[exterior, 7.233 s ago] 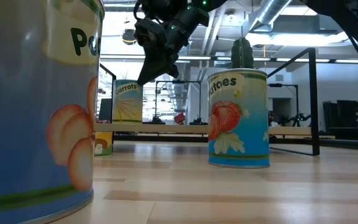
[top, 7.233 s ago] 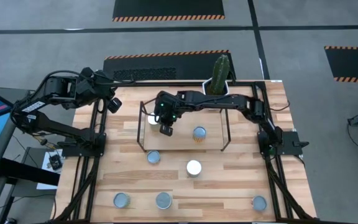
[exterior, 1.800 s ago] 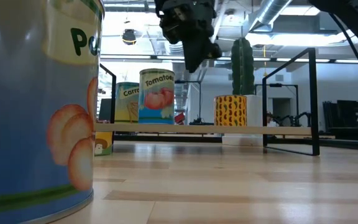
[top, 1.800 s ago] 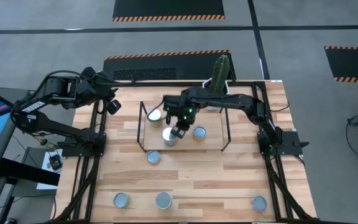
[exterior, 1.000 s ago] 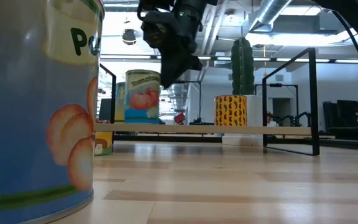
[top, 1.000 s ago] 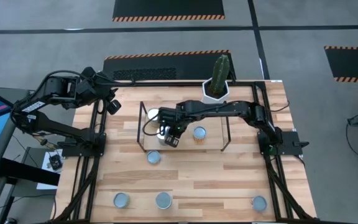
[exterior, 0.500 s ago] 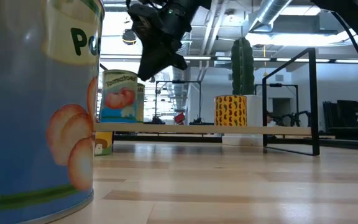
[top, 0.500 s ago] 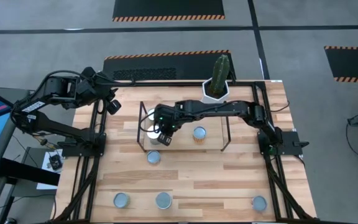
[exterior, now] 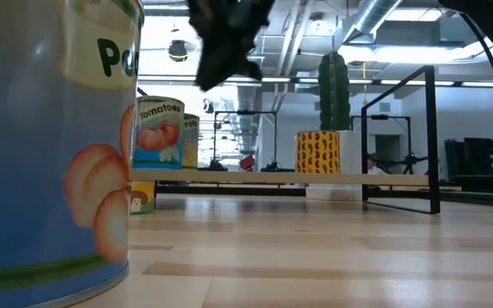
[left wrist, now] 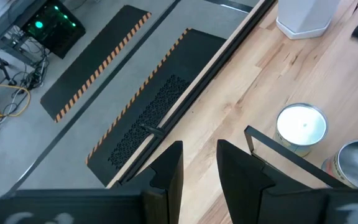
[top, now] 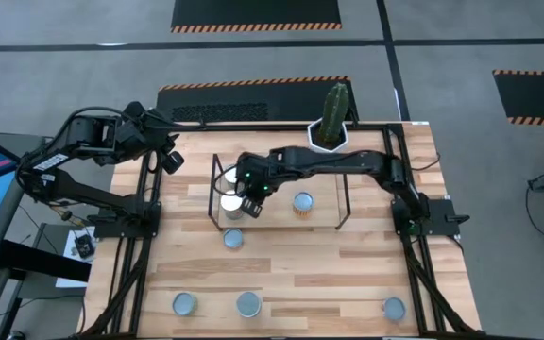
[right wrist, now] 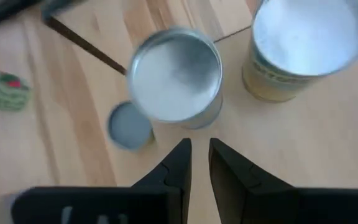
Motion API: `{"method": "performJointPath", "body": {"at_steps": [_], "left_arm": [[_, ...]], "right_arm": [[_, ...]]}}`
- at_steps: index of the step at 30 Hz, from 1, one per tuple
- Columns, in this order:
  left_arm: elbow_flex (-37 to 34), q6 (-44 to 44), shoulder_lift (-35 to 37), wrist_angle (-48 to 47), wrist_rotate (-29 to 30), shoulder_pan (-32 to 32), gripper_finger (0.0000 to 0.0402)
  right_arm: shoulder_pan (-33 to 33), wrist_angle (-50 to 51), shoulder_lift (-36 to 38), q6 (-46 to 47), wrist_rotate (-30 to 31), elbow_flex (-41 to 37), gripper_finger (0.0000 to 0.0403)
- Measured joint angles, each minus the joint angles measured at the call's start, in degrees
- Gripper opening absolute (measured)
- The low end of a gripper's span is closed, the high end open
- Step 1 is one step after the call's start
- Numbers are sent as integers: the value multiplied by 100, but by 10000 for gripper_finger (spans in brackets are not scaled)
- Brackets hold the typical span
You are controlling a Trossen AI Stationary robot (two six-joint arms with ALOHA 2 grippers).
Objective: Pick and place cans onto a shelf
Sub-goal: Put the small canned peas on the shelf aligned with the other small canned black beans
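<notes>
The shelf (top: 277,215) holds three cans standing upright on its wood board (exterior: 272,178). A silver-topped tomato can (top: 231,207) stands near its left end. A white-topped carrot can (top: 227,178) stands just behind it, and a yellow patterned can (top: 302,202) stands farther right. My right gripper (top: 250,207) hovers beside the tomato can's right side, fingers a little apart and empty. In the right wrist view it (right wrist: 199,155) is above and short of the can's top (right wrist: 176,73). My left gripper (top: 171,159) waits at the table's far left, fingers a little apart (left wrist: 201,165).
Four more cans stand on the table: one (top: 233,239) just in front of the shelf and three along the near edge (top: 185,303) (top: 248,303) (top: 394,308). A cactus in a white pot (top: 329,132) stands behind the shelf. Black frame rails run along both table sides.
My right gripper has gone toward the table's left edge with the tomato can beside it. The can has slid upright along the shelf board to its left end, in front of the carrot can. The gripper has then risen away from the can.
</notes>
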State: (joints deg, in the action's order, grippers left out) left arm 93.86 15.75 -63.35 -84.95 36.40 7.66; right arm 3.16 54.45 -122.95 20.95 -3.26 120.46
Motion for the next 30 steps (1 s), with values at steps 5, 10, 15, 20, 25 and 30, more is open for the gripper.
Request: {"method": "performJointPath", "body": {"at_steps": [5, 10, 15, 20, 25, 30], "left_arm": [[0, -2, 0, 0, -10, 0, 87], [0, -2, 0, -1, -164, 0, 87], [0, 22, -22, -11, -551, -2, 87], [-55, 56, -87, -57, -1151, -5, 87], [-687, 210, -131, -31, -1696, -61, 87], [-1406, 663, -111, -223, -1956, -172, 87]], "right_arm": [[-46, 1591, 218, 137, 8, 577, 81], [-286, 3440, 406, 323, 14, 763, 81], [-630, 3502, 594, 433, 45, 453, 81], [-1003, 3499, 719, 501, 117, 94, 81], [-1174, 3573, 777, 826, 362, -248, 81], [-1334, 3568, 817, 1146, 367, -559, 81]]}}
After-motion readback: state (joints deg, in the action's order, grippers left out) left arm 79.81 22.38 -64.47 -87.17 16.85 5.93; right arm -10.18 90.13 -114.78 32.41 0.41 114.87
